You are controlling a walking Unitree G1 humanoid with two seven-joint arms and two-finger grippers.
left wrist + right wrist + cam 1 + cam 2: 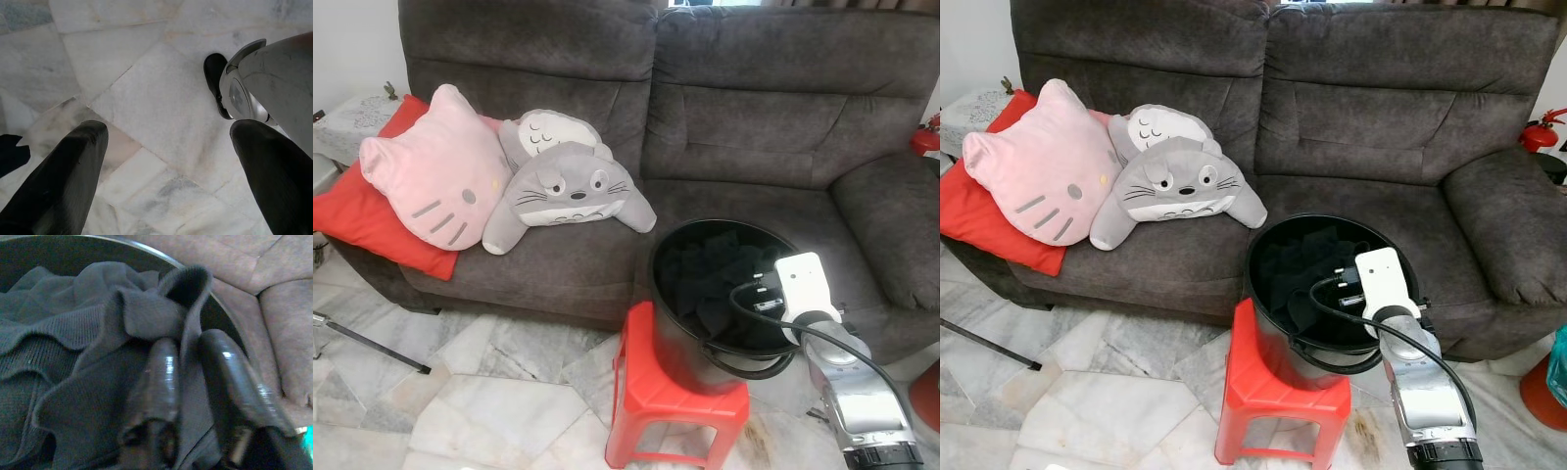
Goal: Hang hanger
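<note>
The silver right arm [1425,392] rises from the near right corner, its white wrist housing over the near right rim of the round black plastic bucket [1268,294]; the right gripper [188,377] is down inside, its two black fingers pressed together on a raised fold of the dark knitted garment [73,323] that fills the bucket; the fold stands up between the fingers and curls over above them. The bucket sits on a red plastic stool [1278,397] on the pale marble floor [1087,392], hard against the front of the dark grey fabric sofa [1381,127]. No hanger can be made out anywhere, nor any rail to hang it on; if one lies in the bucket it is buried under the cloth, so I judge the cloth must be lifted first. The right arm is the nearer one, already in the bucket; the way out is straight up, the rim close on its right side. The left gripper [166,161] hangs over bare floor, fingers spread wide, holding nothing. A pink cat-face cushion [435,176], a grey plush creature [563,186] and a red cushion [362,220] lie on the sofa's far left seat, well apart from the work.
</note>
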